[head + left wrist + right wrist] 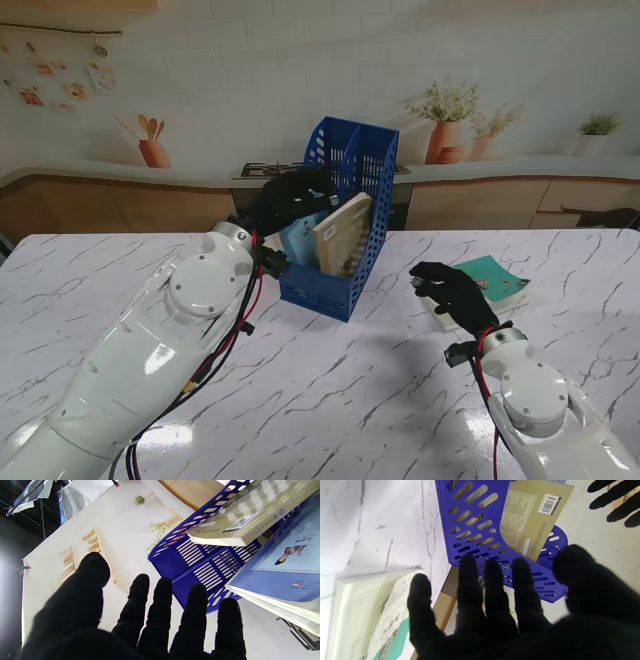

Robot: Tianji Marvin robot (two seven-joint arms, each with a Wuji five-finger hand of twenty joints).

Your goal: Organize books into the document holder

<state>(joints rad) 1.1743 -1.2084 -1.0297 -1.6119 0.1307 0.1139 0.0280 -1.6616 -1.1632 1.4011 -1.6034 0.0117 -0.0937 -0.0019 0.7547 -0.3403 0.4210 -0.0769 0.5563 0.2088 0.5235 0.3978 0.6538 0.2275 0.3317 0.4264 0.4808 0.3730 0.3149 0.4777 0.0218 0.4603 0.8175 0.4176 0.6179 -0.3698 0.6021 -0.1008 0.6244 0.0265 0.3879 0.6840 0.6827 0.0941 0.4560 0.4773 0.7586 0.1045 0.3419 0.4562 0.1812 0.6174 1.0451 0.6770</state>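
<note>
- My left hand (290, 200), fingers spread and holding nothing, is at the blue slotted plastic document holder (345, 225), which has a tan book (342, 235) and a light-blue book (300, 240) inside.
- My right hand (455, 293), open and probably empty, hovers by the teal-covered book (500, 280) lying on the white marble worktop (330, 380) at the holder's 3 o'clock.

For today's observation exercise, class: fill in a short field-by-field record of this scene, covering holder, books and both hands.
holder: blue perforated plastic document holder, upright on white marble table
in holder: tan paperback book, light-blue paperback book, both leaning
outside holder: teal-covered book, flat on table, right side
left hand: open, beside holder
right hand: open, over teal-covered book's edge
</note>
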